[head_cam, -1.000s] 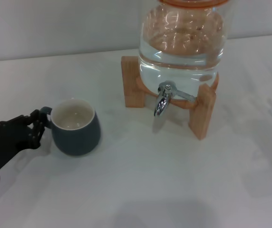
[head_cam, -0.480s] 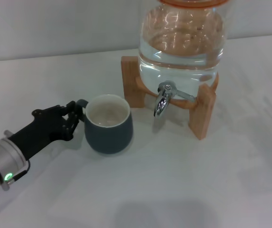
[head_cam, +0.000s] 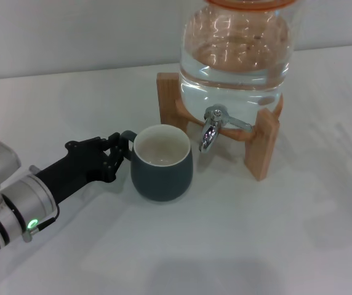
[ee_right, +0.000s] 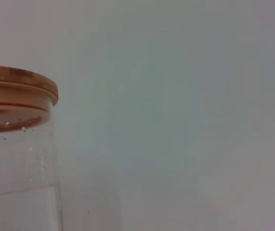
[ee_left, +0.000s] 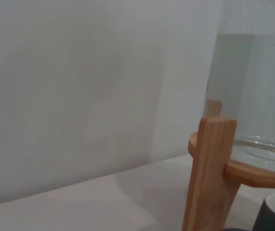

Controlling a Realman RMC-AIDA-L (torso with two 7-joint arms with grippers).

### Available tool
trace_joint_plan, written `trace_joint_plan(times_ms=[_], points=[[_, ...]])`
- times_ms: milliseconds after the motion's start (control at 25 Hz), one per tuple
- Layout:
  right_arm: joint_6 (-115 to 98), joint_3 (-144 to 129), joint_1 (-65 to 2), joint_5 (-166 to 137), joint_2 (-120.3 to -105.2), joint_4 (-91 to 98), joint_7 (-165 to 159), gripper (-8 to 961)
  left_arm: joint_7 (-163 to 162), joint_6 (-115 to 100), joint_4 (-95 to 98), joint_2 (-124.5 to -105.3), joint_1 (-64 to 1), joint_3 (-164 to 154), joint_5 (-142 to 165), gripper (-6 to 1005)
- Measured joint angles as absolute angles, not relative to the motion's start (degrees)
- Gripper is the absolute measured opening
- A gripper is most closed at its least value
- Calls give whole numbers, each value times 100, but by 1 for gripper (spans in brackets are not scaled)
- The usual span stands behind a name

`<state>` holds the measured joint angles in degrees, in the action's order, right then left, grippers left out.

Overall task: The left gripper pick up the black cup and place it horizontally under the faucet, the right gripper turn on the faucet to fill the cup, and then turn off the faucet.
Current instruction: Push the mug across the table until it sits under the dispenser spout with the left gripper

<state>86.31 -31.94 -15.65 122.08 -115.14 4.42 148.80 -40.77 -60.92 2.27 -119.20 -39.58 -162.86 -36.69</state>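
The big clear glass water jar (head_cam: 236, 58) with its wooden lid (ee_right: 17, 89) sits on a pale wooden stand (head_cam: 262, 144) toward the far edge of the white surface (head_cam: 237, 239), right of centre. The left gripper (head_cam: 116, 152), a black two-fingered claw on a silver-grey cylindrical arm with a small green light, reaches in from the near left corner with its jaws clenched on the small loop handle of the black cup (head_cam: 162, 164).

The step in hand, as I judge it, is carrying the cup under the small shiny chrome faucet (head_cam: 210, 129). To do it well, the cup should go a little farther toward the stand and stay level (a handle grip invites tipping), so that its open mouth ends directly below the spout tip before the jaws release.

The cup is squat, dark charcoal outside and cream-white inside, upright, wider at the base than at the rim, and looks empty. It is just beside the faucet on the left, its rim near the spout but not yet beneath it.

Of the right gripper only a dark sliver shows at the surface's right edge, so I cannot tell how its jaws stand.
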Motion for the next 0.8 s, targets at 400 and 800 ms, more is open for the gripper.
trace_joint_plan(times_ms=[400, 800], points=[[8634, -3200, -1574, 12208, -11514, 448, 14880, 730, -4080, -5725, 474, -11927, -4220, -16286, -3543, 139], [8640, -3199, -1588, 12208, -11513, 449, 14880, 729, -4042, -5389, 679, -11937, -4345, -16286, -3361, 139]])
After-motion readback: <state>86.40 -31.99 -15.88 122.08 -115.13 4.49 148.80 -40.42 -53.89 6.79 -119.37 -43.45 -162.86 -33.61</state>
